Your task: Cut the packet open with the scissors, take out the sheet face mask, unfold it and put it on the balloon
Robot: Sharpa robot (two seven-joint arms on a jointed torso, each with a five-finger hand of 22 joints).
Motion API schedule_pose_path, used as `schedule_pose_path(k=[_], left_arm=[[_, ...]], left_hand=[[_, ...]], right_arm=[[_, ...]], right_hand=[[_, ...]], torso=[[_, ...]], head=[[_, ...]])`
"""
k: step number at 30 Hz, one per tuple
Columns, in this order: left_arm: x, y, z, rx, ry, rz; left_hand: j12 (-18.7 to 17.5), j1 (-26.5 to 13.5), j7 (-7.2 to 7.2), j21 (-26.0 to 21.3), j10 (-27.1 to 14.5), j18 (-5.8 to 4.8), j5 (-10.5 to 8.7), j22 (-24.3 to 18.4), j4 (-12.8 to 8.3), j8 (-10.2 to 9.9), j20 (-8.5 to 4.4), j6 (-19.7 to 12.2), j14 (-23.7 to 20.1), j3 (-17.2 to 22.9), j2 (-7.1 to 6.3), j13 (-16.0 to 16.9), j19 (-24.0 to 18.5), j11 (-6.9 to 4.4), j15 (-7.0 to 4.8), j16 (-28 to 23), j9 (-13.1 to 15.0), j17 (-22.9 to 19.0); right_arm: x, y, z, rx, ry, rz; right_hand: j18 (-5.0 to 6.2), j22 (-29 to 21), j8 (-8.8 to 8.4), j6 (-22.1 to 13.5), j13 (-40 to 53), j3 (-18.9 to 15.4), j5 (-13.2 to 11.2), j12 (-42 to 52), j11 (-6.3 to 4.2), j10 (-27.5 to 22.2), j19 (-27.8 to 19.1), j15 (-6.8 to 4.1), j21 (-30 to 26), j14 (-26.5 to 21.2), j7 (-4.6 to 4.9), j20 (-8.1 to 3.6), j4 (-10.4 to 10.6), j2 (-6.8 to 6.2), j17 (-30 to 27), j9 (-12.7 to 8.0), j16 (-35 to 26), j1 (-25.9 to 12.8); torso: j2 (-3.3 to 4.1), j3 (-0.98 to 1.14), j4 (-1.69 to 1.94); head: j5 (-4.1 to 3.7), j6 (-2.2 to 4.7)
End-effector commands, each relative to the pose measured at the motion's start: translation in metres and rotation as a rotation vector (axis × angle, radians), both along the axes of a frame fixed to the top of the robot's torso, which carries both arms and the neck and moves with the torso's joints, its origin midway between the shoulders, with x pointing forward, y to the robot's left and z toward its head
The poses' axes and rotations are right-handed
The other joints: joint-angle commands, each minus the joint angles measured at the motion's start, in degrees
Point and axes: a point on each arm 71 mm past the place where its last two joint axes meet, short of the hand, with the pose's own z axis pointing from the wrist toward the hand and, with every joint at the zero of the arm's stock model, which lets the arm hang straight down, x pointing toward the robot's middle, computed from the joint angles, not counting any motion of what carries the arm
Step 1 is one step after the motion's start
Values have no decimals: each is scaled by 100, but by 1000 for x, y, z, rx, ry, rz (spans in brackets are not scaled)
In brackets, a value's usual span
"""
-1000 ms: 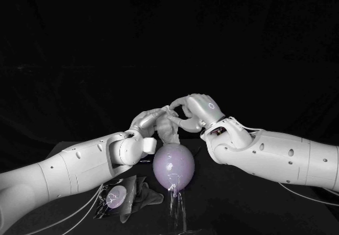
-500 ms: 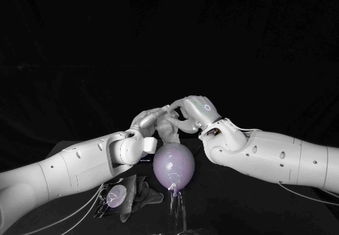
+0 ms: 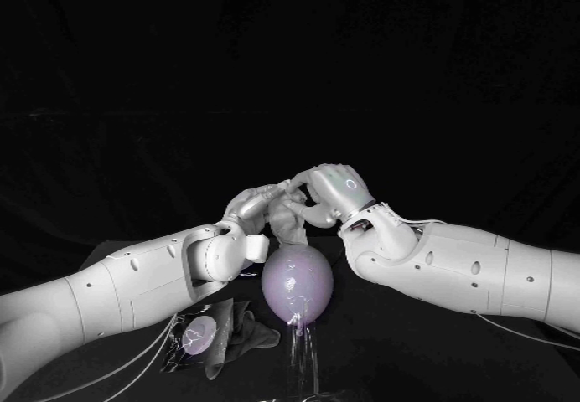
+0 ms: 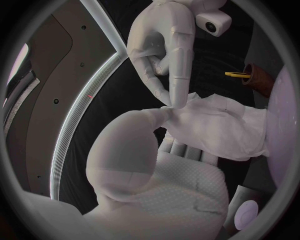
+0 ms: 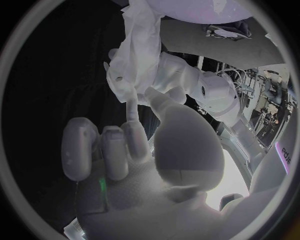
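From the head camera, the left hand (image 3: 256, 204) and the right hand (image 3: 324, 189) meet above the balloon (image 3: 297, 283), which stands upright over the dark surface (image 3: 411, 356). Between the two hands the sheet face mask (image 3: 287, 226) hangs in a crumpled strip, its lower end reaching the balloon's top. The packet (image 3: 199, 337) lies flat on the surface beside the balloon, under the left arm. From the left wrist, the left hand (image 4: 159, 185) has its thumb and fingers clamped on one edge of the sheet face mask (image 4: 219, 127), which spreads as a pale, wrinkled sheet toward the balloon (image 4: 284, 125). The right hand (image 4: 164, 47) reaches in from the far side, two of its fingers (image 4: 180, 75) closing together on the mask's upper corner. From the right wrist, the right hand (image 5: 165, 170) points a finger and thumb at the sheet face mask (image 5: 140, 42), the rest curled; the left hand (image 5: 172, 75) grips the sheet just above the balloon (image 5: 187, 7).
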Motion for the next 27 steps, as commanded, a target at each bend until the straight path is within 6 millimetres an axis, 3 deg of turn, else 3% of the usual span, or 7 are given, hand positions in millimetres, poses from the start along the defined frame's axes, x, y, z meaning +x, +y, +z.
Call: schedule_pose_path(k=[1,9,13,22,25,27], left_arm=[[-1,-3,3,-9,-22,-18],[-2,-4,4,-7,-26,-25],[-2,-4,4,-7,-26,-26],[-2,-4,4,-6,-27,-24],[-2,-4,4,-6,-27,-23],[-2,-4,4,-5,-27,-22]], left_hand=[[-22,60,12,-14,28,85,15,-1,-29,-17,3,46,40,-7,18,-7,52,4,-2,33,9,7],[-23,71,-3,-6,60,86,15,2,-48,-25,-4,81,54,-12,8,-7,73,-8,-10,36,3,9],[-23,76,-10,-1,78,87,15,3,-57,-29,-8,99,63,-13,6,-7,84,-14,-15,38,-1,11],[-20,82,-24,6,118,87,16,4,-68,-35,-14,138,79,-15,7,-7,104,-27,-23,41,-5,13],[-20,83,-27,7,125,87,15,4,-69,-36,-16,145,81,-14,8,-7,108,-30,-25,41,-6,14],[-20,83,-27,7,125,87,15,4,-69,-36,-16,145,81,-14,8,-7,108,-30,-25,41,-6,14]], right_arm=[[1,1,-1,-30,-12,-15],[2,1,-1,-35,-29,-28],[1,1,0,-32,-53,-27],[1,0,0,-53,-71,-39],[0,0,0,-62,-75,-43],[-1,0,0,-63,-79,-45]], right_hand=[[-71,1141,52,55,604,-16,-30,-40,-42,111,-7,-58,34,596,-8,-39,20,16,1470,17,20,73],[-78,1152,151,105,603,2,-89,-57,-86,116,9,-95,62,604,-59,-72,55,55,1491,65,32,159],[-89,1168,273,133,616,121,-385,-59,-135,133,36,-141,109,610,-114,-115,56,83,1505,124,40,342],[-94,1173,375,129,606,112,-456,-91,-149,136,44,-156,122,610,-123,-138,102,-46,1505,174,40,340],[-82,1153,430,64,572,-128,-463,-159,-126,114,8,-139,58,609,-96,-133,257,-165,1502,208,39,164],[-78,1148,466,27,561,-301,-467,-185,-117,107,-3,-131,38,602,-89,-127,359,-179,1486,230,29,96]], torso=[[-2,-2,0],[-1,-2,0],[-1,-2,1],[-3,-1,-1],[-5,0,-3],[-3,0,-4]], head=[[-3,3],[1,-1],[-5,-2],[-4,-1],[-7,-7],[-4,-9]])
